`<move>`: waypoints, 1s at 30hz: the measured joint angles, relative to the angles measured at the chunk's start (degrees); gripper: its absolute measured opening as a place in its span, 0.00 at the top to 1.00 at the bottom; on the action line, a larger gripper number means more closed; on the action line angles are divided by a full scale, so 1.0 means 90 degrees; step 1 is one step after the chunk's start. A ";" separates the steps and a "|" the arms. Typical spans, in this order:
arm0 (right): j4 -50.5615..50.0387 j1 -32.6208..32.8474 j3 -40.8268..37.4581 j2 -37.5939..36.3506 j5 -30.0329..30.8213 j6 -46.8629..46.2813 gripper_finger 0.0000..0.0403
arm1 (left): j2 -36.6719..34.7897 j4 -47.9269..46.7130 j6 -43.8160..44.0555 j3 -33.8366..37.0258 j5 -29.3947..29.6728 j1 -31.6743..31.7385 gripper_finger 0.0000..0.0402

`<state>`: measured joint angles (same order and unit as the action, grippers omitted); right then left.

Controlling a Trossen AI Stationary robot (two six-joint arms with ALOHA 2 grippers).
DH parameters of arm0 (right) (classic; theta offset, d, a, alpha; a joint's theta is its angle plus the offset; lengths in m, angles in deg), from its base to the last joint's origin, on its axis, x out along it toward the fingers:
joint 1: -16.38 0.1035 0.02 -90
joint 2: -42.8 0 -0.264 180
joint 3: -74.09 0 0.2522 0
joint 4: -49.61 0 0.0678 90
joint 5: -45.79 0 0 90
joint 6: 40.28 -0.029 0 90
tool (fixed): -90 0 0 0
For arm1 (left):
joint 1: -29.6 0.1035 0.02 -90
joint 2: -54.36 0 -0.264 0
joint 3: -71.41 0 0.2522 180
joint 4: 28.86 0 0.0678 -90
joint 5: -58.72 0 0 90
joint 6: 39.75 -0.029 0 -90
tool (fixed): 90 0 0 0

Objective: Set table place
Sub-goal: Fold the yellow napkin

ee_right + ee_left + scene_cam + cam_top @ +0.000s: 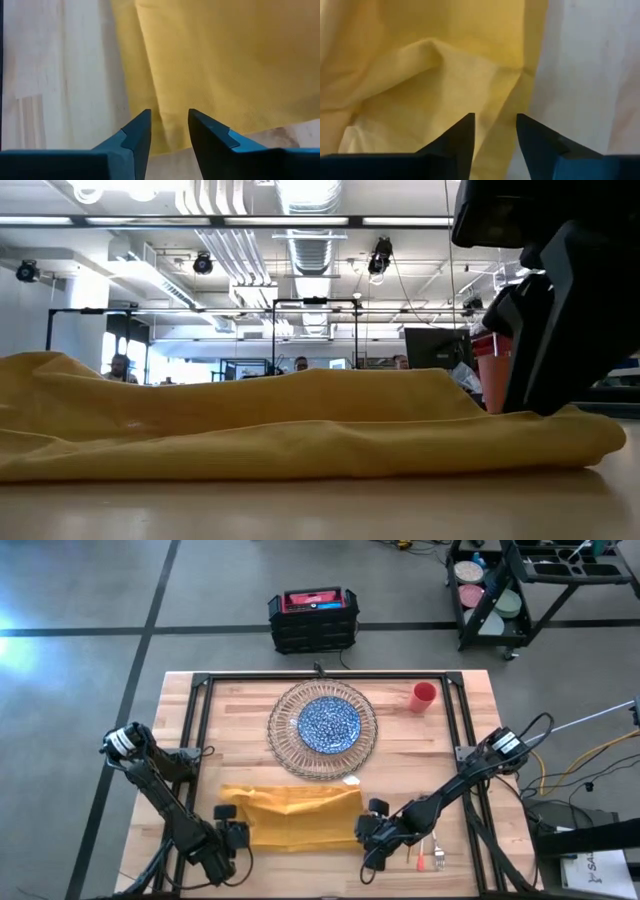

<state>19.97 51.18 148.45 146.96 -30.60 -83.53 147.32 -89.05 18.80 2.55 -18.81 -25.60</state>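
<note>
Light-wood butcher-block table (400, 755) bore the blue-patterned plate (329, 723) on the clear ribbed glass charger (285, 745) and the small red cup (423, 697), while left gripper (494, 137) and right gripper (169, 135), fingers parted and empty, straddled the folded yellow cloth napkin's (290, 817) ends; orange-handled cutlery (430, 853) apparently remained unplaced.
</note>
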 joint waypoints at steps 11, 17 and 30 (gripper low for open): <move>0.0039 0.0207 0.0000 0.0000 0.0157 -0.0304 0.77 | 0.0003 0.0263 0.0851 0.0064 -0.0803 0.0000 0.94; 0.0043 0.0361 0.0000 0.0000 0.0300 -0.0547 0.79 | 0.0008 0.0725 0.1330 -0.0336 -0.1004 0.0000 0.99; 0.0209 0.0621 0.0000 0.0000 0.0408 -0.0805 0.77 | 0.0127 -0.0413 0.0988 -0.0499 -0.0278 -0.0024 0.94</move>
<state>21.85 56.77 148.45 146.96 -26.93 -90.77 148.47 -92.76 27.69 -1.94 -21.31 -25.82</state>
